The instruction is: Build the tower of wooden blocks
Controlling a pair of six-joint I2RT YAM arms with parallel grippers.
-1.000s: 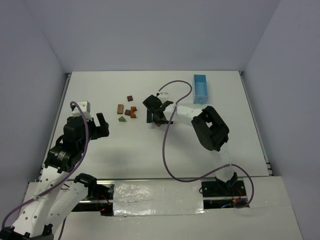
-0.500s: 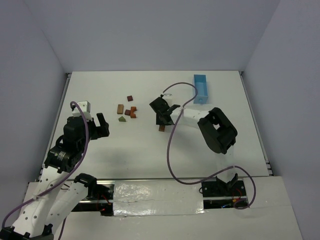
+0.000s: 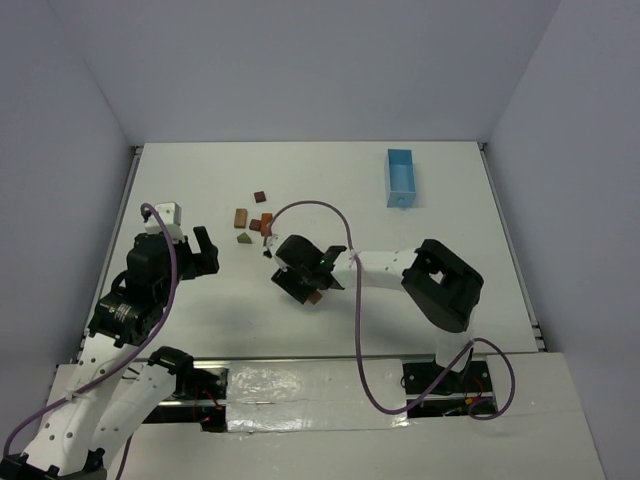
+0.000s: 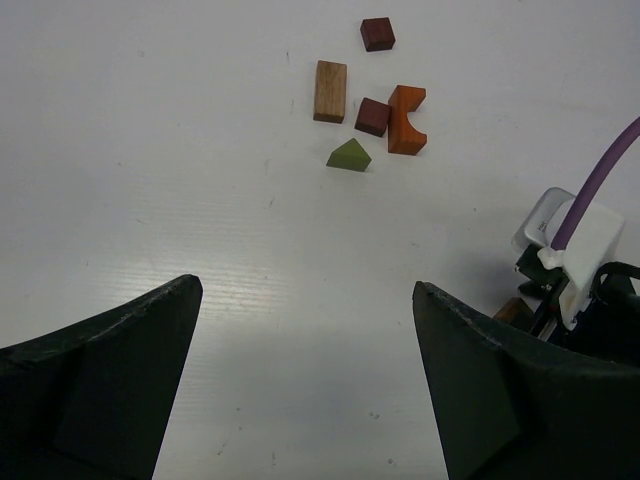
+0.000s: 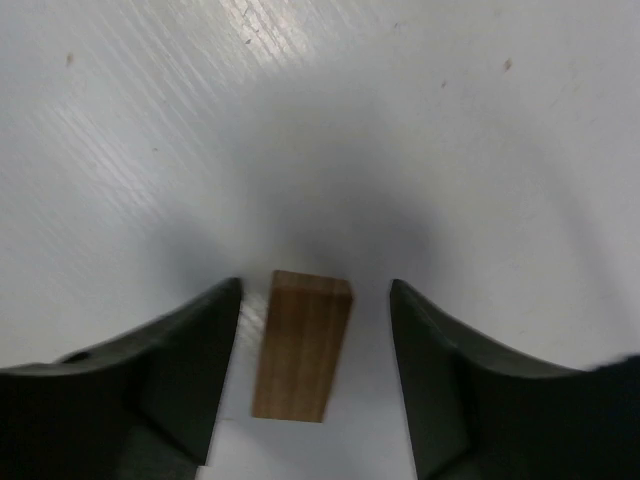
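Observation:
A brown wood block (image 5: 302,345) lies on the table between the fingers of my right gripper (image 5: 315,285). The jaws stand open, with a narrow gap on the block's left and a wider one on its right. From above, this gripper (image 3: 303,280) and block (image 3: 314,297) are near the table's middle. Loose pieces lie at the back left: a tan block (image 4: 330,91), two dark red cubes (image 4: 377,33) (image 4: 372,116), an orange arch (image 4: 406,120) and an olive-green triangle (image 4: 349,155). No tower stands. My left gripper (image 4: 307,288) hangs open over bare table, short of these pieces.
A light-blue tray (image 3: 401,177) stands at the back right. The right arm's purple cable (image 3: 300,208) loops over the table just beside the loose pieces. The right gripper's white camera housing (image 4: 570,245) shows at the right edge of the left wrist view.
My right arm swung from the back middle toward the near left, and the brown block has moved with it. Its jaws have narrowed from wide open. The left arm has not moved.

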